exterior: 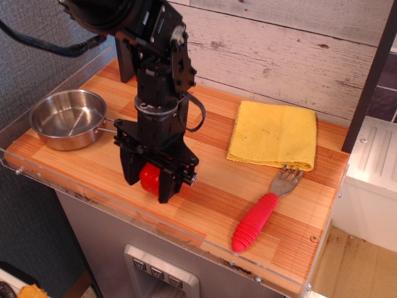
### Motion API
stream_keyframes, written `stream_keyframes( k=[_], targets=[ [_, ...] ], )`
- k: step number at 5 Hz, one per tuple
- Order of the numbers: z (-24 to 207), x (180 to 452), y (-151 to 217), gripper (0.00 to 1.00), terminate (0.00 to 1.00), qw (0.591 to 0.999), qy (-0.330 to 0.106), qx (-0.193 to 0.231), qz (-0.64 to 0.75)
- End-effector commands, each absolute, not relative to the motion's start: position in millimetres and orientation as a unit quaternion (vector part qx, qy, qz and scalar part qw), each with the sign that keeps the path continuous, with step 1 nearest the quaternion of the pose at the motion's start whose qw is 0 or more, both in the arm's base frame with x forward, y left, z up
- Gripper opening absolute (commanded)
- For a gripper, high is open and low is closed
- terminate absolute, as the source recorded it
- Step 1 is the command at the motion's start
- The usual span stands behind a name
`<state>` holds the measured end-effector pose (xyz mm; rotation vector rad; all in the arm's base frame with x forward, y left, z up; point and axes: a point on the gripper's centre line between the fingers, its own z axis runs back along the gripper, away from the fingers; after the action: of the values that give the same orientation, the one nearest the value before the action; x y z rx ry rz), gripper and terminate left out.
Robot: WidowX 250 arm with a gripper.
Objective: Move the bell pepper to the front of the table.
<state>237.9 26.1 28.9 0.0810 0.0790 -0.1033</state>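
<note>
While the black arm reaches down from the upper left, its hand [149, 189] is clamped on one red bell pepper [151, 177], a finger pressed to each side of it. The pepper sits low between the fingers, close to the front edge of the table [205, 192], though whether it touches the wood cannot be made out. Only part of its glossy red skin shows between the two black fingers.

Four loose things are on the table in all. One steel pan [67, 118] stands at the left end, its wire handle pointing right toward the arm. One yellow cloth [273, 135], folded flat, lies near the back wall on the right. One fork [265, 208] with a ribbed red handle lies just in front of the cloth, its grey tines touching the cloth's front edge and its handle angled toward the front rim. The pepper is well apart from the fork and the cloth.
</note>
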Motion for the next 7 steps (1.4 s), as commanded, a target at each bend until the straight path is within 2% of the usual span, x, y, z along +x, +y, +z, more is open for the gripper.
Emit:
stream_keyframes(
  k=[1, 2, 3, 4, 5, 6, 7],
  targets=[
    [35, 239, 45, 0.0, 0.0, 0.998, 0.039, 0.047, -0.032],
    [38, 237, 43, 1.0, 0.0, 0.997, 0.048, 0.043, -0.043],
    [44, 235, 39, 1.0, 0.0, 0.996, 0.041, 0.044, -0.061],
    [60, 235, 37, 1.0, 0.0, 0.997, 0.019, 0.038, -0.072],
    [91, 237, 37, 1.0, 0.0, 0.997, -0.02, 0.021, -0.071],
    [111, 239, 36, 1.0, 0.0, 0.997, -0.048, 0.0, -0.053],
    [116, 241, 33, 1.0, 0.0, 0.997, -0.07, -0.013, -0.031]
  ],
)
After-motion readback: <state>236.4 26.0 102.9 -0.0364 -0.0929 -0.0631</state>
